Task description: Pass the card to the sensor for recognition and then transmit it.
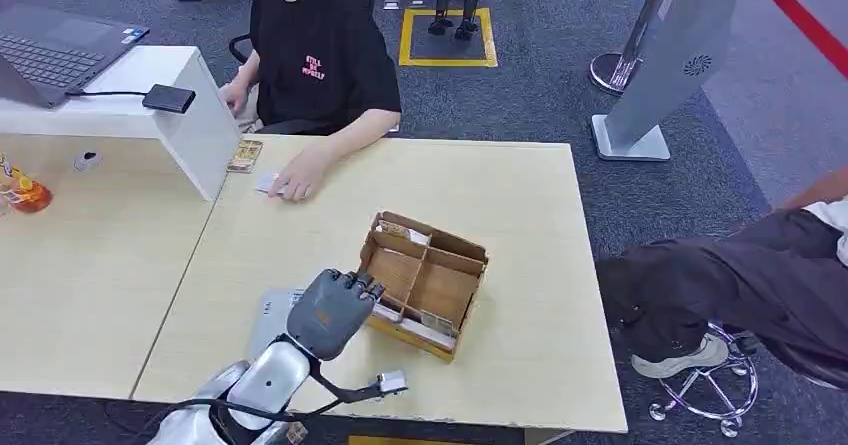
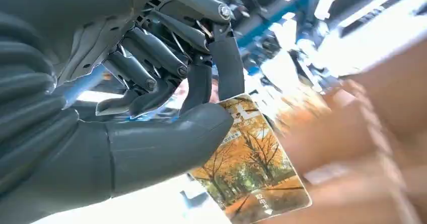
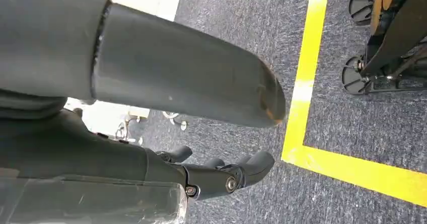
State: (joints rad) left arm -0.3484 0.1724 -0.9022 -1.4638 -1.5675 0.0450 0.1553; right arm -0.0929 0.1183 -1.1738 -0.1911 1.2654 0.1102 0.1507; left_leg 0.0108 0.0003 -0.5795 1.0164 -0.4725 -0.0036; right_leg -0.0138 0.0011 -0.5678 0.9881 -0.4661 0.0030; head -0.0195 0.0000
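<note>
My left hand hovers at the near left edge of the cardboard box. In the left wrist view the left hand pinches a card printed with autumn trees between the thumb and a finger. In the head view the hand hides the card. A flat grey device lies on the table just below and left of that hand. A black box sits on the white stand, cabled to a laptop. My right hand hangs over the carpet, holding nothing, fingers loosely apart.
The box's compartments hold a few cards. A person in black sits across the table, with a hand resting by a small card. Another card lies near the white stand. A second person's legs are at right.
</note>
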